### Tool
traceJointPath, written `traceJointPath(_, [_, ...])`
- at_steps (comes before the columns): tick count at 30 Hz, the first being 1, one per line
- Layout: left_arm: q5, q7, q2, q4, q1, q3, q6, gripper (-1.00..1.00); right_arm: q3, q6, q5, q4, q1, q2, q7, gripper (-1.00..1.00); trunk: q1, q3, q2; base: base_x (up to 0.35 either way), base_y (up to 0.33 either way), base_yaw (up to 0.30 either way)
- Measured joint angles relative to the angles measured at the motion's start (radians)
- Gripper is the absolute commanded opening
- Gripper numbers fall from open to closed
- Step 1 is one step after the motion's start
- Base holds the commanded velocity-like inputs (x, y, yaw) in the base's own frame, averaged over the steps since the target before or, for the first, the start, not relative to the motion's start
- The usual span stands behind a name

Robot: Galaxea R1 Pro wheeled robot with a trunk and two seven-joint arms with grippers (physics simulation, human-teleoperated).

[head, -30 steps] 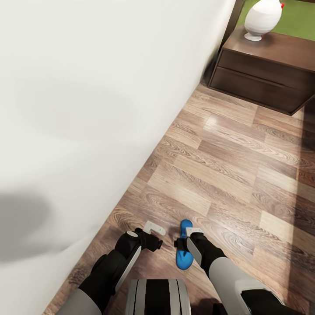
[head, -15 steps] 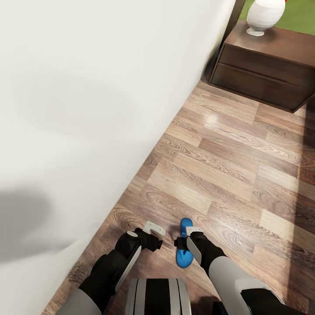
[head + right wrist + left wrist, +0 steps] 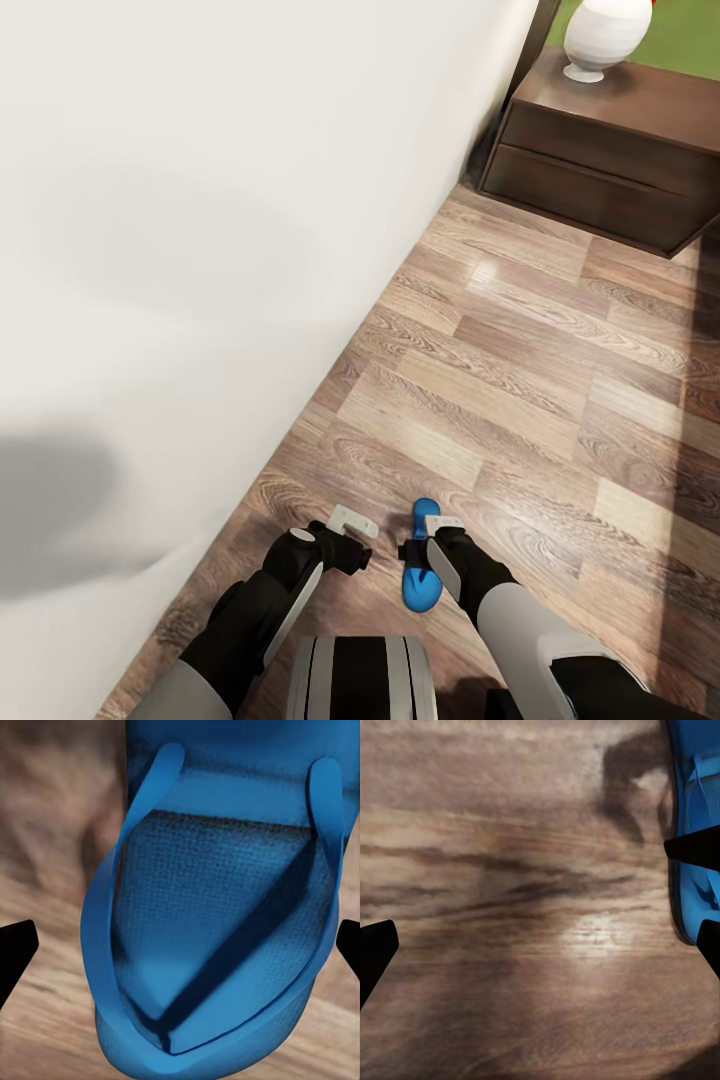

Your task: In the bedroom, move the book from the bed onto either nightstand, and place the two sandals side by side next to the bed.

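Observation:
One bright blue sandal lies flat on the wood floor close to the bed, whose off-white side takes up the left of the head view. My right gripper hangs open right over the sandal, its fingertips standing off either side of the sole and straps. My left gripper is open over bare floor between the bed and the sandal, which shows beside one fingertip. The nightstand stands at the far right. The book is out of view.
A white vase sits on the nightstand's top. Wood-plank floor stretches from the grippers to the nightstand. A dark bed frame post rises beside the nightstand, with green ground behind.
The far end of the picture shifted slightly as the camera moved a second ago. Both grippers and the sandal hold the same places since.

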Motion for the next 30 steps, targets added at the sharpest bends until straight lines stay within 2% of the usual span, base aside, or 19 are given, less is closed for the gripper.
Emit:
traceJointPath(2, [0.0, 0.0, 0.0, 0.0, 0.0, 0.0, 0.0, 1.0, 0.0, 0.0, 0.0, 0.0, -0.001, 0.0, 0.0, 1.0, 0.0, 0.0, 0.0, 0.0, 0.0, 0.0])
traceJointPath(6, [0.0, 0.0, 0.0, 0.0, 0.0, 0.0, 0.0, 1.0, 0.0, 0.0, 0.0, 0.001, -0.001, -0.001, 0.0, 1.0, 0.002, -0.015, -0.001, 0.0, 0.0, 0.0])
traceJointPath(30, [0.0, 0.0, 0.0, -0.007, 0.0, 0.0, 0.0, 1.0, 0.0, -0.001, 0.001, 0.005, -0.002, -0.002, 0.0, 1.0, 0.002, -0.015, -0.001, 0.0, 0.0, 0.0])
